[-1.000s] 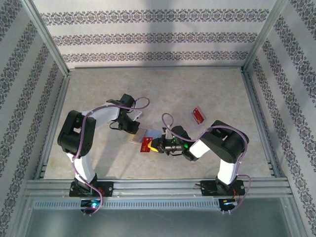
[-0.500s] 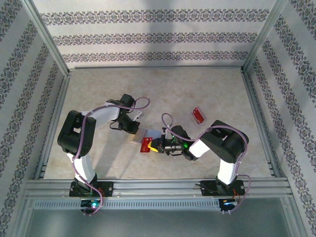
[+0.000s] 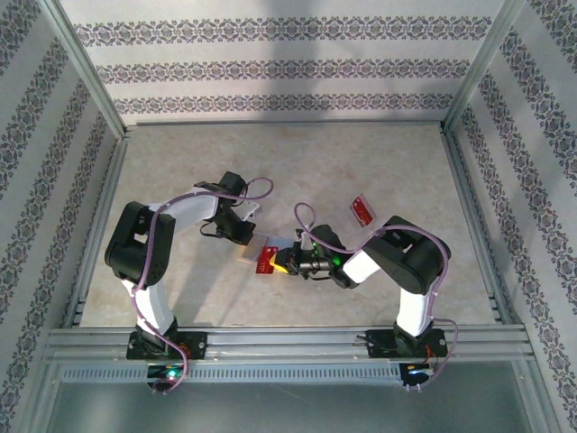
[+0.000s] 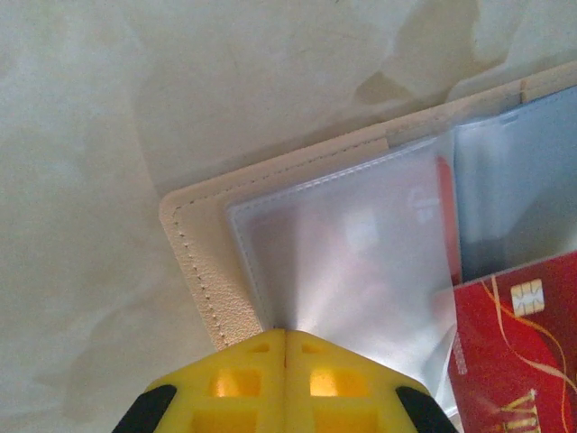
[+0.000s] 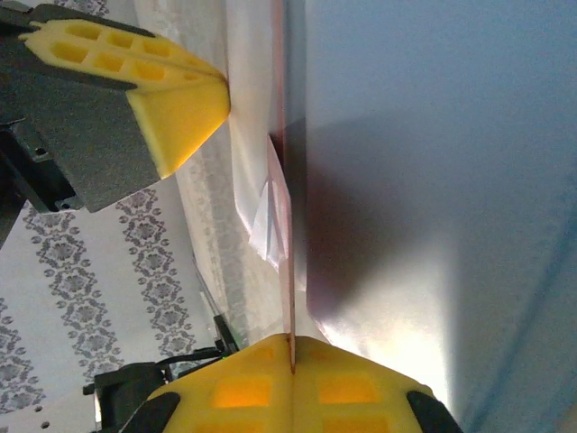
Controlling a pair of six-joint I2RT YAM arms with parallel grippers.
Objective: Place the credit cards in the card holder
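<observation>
While the left gripper [image 4: 286,339] pinches the holder [image 4: 194,262], the right gripper [image 5: 293,348] pinches a thin card [image 4: 518,354], likely stiff and slippery, by its edge.

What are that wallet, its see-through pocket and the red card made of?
The card holder looks like matte tan leather or imitation, stitched at the edge. Its pocket: clear, slightly frosted plastic film. The red card seems glossy plastic, with a gold chip.

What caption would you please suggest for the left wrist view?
Left gripper shut on a clear sleeve of the open card holder, red credit card at lower right.
</observation>
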